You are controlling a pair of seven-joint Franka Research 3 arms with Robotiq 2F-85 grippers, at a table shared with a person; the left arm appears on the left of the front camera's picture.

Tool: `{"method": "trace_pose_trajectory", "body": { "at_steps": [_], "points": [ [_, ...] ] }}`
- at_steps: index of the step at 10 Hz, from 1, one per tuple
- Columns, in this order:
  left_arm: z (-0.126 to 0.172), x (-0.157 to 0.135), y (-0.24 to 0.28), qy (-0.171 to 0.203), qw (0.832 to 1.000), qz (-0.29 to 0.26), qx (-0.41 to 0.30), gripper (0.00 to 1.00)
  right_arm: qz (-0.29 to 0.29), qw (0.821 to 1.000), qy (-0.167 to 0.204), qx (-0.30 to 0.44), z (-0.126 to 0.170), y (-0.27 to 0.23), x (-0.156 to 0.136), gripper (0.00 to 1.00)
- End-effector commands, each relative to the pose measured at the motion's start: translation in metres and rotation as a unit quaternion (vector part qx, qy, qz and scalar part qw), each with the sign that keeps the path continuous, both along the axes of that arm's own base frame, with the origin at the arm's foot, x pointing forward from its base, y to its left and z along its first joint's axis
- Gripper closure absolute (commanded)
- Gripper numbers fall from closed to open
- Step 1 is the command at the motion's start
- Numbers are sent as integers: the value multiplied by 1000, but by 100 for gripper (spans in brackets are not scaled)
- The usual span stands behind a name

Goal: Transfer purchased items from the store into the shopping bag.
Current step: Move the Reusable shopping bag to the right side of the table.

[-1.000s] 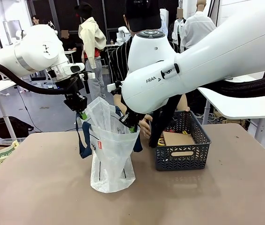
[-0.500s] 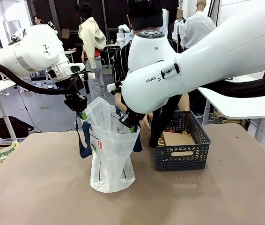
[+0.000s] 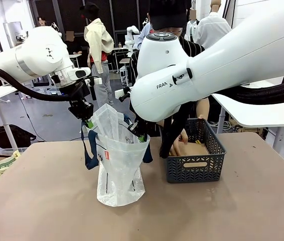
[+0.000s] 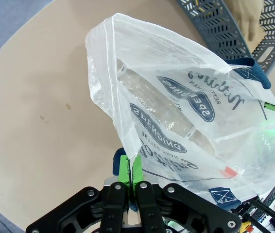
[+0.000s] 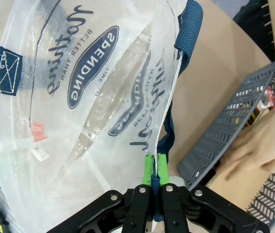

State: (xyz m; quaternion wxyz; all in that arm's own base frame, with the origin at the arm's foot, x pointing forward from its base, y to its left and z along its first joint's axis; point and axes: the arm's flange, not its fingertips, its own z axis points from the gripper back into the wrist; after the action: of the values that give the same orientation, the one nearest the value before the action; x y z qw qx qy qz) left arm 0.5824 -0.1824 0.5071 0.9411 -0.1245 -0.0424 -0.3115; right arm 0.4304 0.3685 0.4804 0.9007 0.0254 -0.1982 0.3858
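Left gripper (image 3: 89, 123) and right gripper (image 3: 141, 136) pinch the bag (image 3: 117, 165) mouth open; basket (image 3: 197, 170) at its 3 o'clock, person's hand (image 3: 178, 147) inside

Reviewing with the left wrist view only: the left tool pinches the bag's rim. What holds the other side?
Observer: The right tool is shut on the opposite rim of the shopping bag, next to a blue strap handle.
Operator: Is the person doing anything?
Observer: Yes, a hand reaches into the grey basket, by the flat tan piece.
Operator: Is the bag hanging or standing?
Observer: Standing: its base rests on the brown table, left of the basket and apart from it.
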Motion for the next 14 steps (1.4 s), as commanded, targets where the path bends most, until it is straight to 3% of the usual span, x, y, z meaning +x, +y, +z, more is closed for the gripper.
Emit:
{"method": "trace_pose_trajectory", "body": {
  "at_steps": [1,14],
  "points": [
    [1,-1,2,-2,1000,3,-1,100,0,1000,-1,0,1,-1,-1,100],
    [1,-1,2,-2,1000,3,-1,100,0,1000,-1,0,1,-1,-1,100]
  ]
}}
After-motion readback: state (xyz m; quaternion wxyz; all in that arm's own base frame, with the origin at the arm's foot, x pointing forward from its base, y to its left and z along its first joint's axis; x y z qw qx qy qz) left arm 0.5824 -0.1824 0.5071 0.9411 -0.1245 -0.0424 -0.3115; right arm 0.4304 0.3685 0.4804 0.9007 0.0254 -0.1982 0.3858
